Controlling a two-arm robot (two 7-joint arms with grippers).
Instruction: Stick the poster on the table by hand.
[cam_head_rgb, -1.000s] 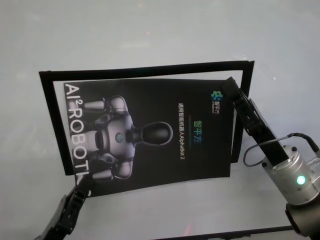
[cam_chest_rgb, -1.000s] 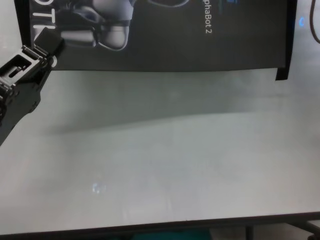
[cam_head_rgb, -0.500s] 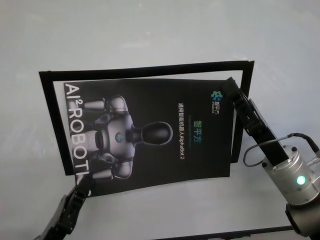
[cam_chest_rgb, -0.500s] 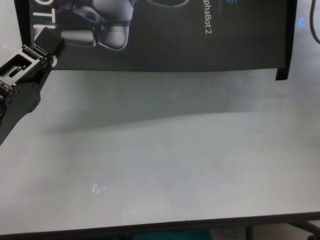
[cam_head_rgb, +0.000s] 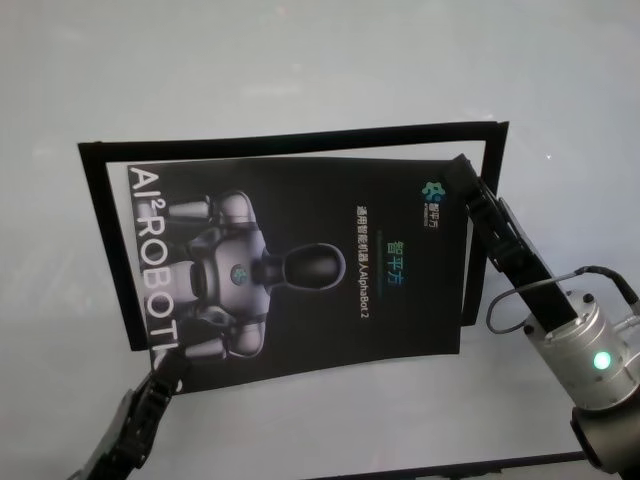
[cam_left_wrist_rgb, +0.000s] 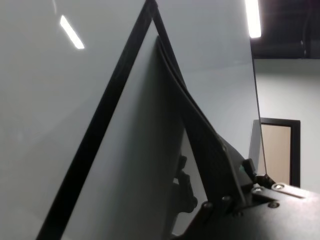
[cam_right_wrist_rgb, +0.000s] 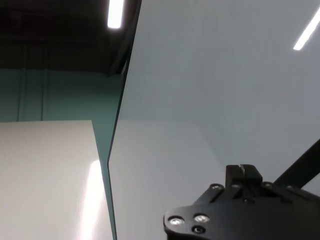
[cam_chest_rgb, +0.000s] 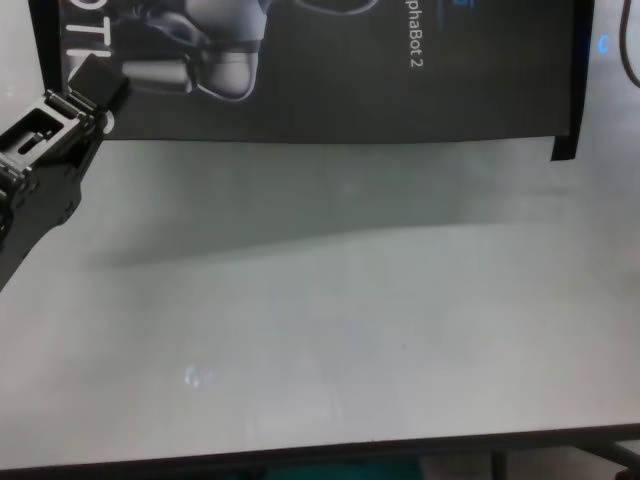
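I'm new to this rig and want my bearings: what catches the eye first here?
The dark poster with its silvery robot figure is held above the table, over a black tape outline. The left tool touches its near left corner; the right tool rests on its far right corner.

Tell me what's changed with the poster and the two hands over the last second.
Nothing visibly changed. The poster is held in the same place above the table, over the black tape outline. The left hand stays at the poster's near left corner, and the right hand stays at its far right corner.
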